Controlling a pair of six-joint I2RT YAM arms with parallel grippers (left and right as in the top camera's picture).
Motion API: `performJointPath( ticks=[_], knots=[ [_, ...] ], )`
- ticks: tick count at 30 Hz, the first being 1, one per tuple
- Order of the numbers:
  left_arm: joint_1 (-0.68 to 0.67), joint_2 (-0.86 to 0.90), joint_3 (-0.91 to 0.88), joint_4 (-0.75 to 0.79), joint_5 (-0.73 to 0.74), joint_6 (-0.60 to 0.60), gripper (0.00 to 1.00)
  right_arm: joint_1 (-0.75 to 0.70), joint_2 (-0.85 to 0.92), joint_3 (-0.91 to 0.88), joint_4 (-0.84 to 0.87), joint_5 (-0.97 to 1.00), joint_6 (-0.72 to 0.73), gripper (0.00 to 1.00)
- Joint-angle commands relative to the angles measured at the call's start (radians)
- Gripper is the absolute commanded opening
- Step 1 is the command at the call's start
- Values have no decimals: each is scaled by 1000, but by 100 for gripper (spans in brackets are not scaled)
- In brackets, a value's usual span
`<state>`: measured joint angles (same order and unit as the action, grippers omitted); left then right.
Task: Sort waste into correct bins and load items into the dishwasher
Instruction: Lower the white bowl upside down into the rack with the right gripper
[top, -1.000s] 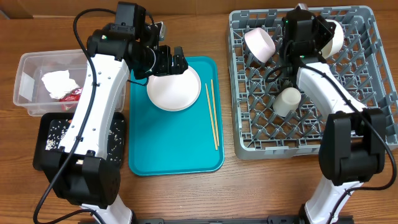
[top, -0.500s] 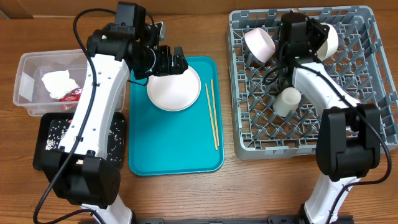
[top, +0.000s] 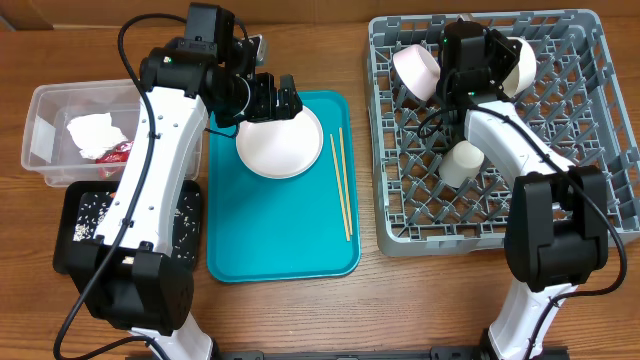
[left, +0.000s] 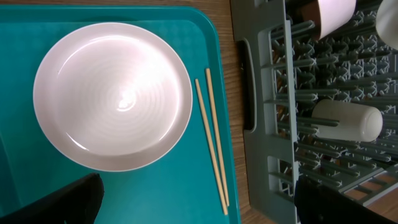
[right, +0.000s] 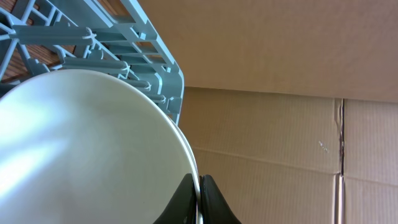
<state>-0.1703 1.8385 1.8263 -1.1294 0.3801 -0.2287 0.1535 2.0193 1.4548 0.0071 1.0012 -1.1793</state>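
Observation:
My right gripper (right: 200, 184) is shut on the rim of a white bowl (right: 81, 149), held on edge over the back of the grey dishwasher rack (top: 560, 200). In the rack a white bowl (top: 420, 70) lies on its side and a small white cup (top: 462, 162) is further forward. My left gripper (top: 270, 100) hangs open above a white plate (left: 112, 96) on the teal tray (top: 280, 240), with nothing between its fingers (left: 62, 202). The wooden chopsticks (left: 211, 143) lie right of that plate. White tissue (top: 95, 133) and a red wrapper (top: 120, 152) sit in the clear tub (top: 45, 110).
The black tray (top: 85, 215), speckled with rice, sits in front of the clear tub, partly under my left arm. A cardboard wall (right: 280, 124) stands behind the rack. Bare wooden table (top: 360, 300) shows between the teal tray and the rack.
My right arm has swung a little to the left over the rack's back rows, carrying the bowl with it. The left arm has not moved.

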Motion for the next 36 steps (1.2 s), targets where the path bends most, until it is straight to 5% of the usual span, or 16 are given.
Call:
performJointPath(
  ticks=[1, 21, 28, 32, 33, 36],
  knots=[
    [0, -27, 24, 4, -8, 19, 100, 10, 21, 19, -2, -17, 5, 4],
    [0, -27, 24, 4, -8, 19, 100, 47, 26, 18, -24, -24, 5, 5],
    [0, -27, 24, 4, -8, 19, 100, 61, 26, 18, -23, -19, 5, 58],
    [0, -27, 24, 4, -8, 19, 100, 83, 26, 18, -6, -16, 5, 75],
    [0, -27, 24, 4, -8, 19, 100, 91, 26, 18, 9, -15, 4, 89],
    [0, -27, 24, 4, -8, 20, 100, 109, 26, 18, 58, -6, 4, 100]
  ],
)
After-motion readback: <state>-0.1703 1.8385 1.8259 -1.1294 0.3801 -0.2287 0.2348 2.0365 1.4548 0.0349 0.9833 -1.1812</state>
